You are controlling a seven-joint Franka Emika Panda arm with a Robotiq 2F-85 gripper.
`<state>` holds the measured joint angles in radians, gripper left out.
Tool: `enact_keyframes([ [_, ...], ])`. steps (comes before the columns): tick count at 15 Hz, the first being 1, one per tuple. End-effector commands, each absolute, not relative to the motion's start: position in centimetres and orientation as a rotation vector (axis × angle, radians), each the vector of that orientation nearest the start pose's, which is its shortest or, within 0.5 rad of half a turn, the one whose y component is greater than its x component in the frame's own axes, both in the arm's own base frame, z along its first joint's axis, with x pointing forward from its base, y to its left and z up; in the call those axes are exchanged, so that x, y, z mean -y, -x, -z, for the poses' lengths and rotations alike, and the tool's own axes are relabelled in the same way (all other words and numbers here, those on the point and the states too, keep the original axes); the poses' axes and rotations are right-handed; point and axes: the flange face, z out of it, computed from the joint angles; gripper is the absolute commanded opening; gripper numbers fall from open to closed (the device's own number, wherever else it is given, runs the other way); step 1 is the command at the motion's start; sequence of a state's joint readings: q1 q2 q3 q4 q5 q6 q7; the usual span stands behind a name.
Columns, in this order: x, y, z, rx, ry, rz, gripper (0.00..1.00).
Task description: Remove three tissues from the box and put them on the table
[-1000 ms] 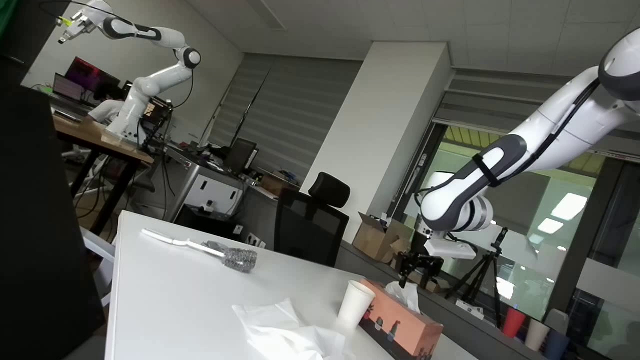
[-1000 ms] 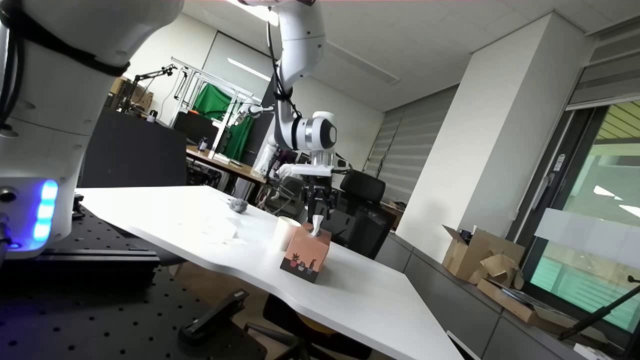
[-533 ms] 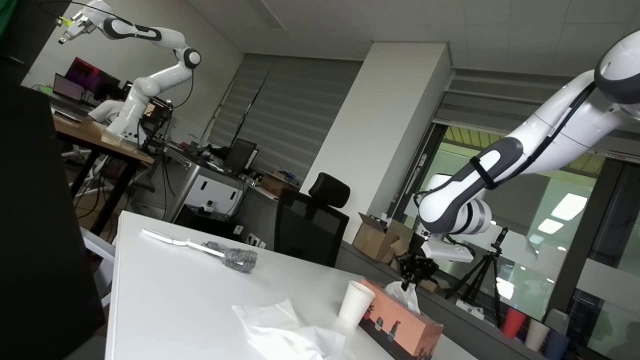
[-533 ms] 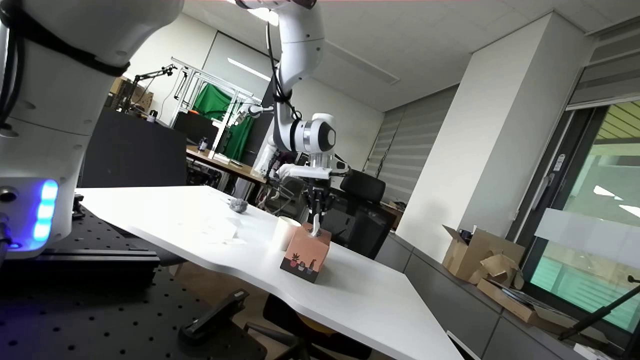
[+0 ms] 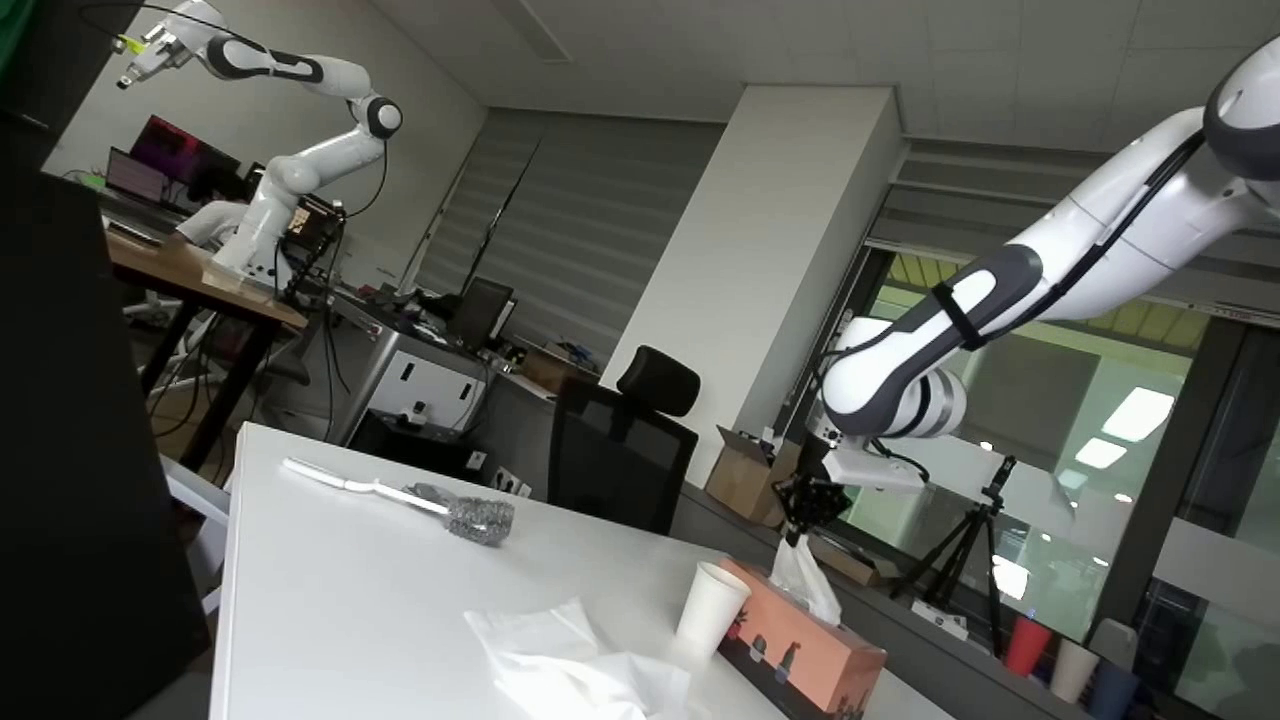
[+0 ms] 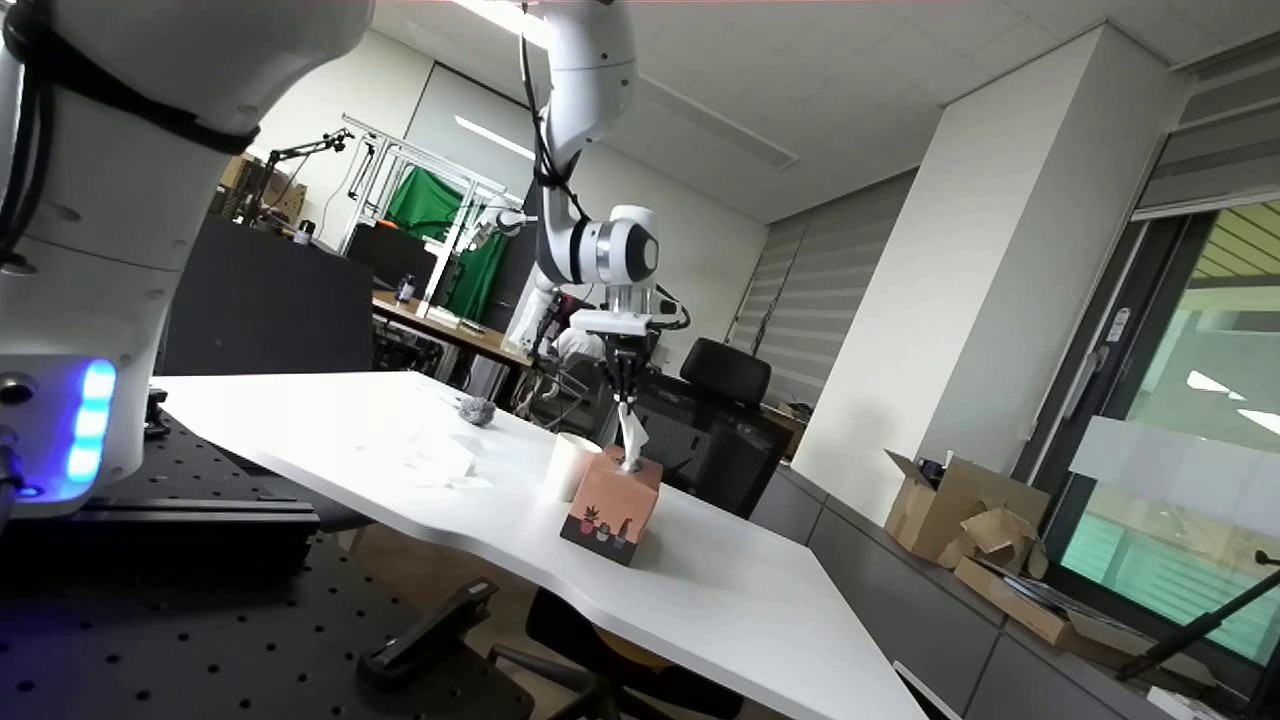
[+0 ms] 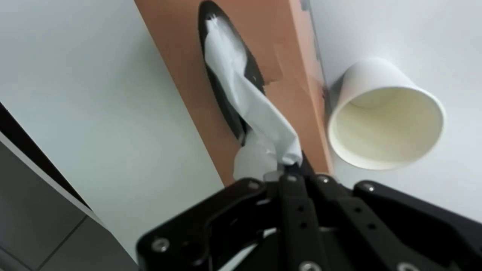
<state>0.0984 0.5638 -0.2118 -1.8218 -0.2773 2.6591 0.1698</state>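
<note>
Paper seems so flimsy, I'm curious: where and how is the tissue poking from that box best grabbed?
Pinch the tissue by its raised end, probably from above: it rises through the slot atop the box, so that end stands clear; the gripper holds it there.

Spread a second ago, the hand now pinches the white tissue and has risen, drawing it higher out of the tissue box

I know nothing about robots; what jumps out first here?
Most likely the white robot arm stretched over the table, its gripper pinching a white tissue that rises from the orange box. Beside the box stands a white cup, and crumpled tissue paper lies on the table. Farther back, a second arm stands on a wooden desk.
</note>
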Motion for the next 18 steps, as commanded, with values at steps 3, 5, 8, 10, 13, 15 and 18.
enact_keyframes([
  [3,-5.8,-67.0,-30.9,0.211,3.336,0.529,0.00],
  [5,-11.1,-65.9,-31.1,0.367,3.307,0.495,0.00],
  [8,-19.2,-63.1,-28.2,0.624,3.258,0.349,0.00],
  [10,-23.7,-60.4,-24.9,0.796,3.232,0.202,0.00],
  [13,-28.5,-56.5,-19.4,1.018,3.194,-0.025,0.00],
  [15,-30.4,-54.6,-16.3,1.129,3.165,-0.156,0.00],
  [18,-31.6,-52.5,-12.0,1.245,3.134,-0.312,0.27],
])
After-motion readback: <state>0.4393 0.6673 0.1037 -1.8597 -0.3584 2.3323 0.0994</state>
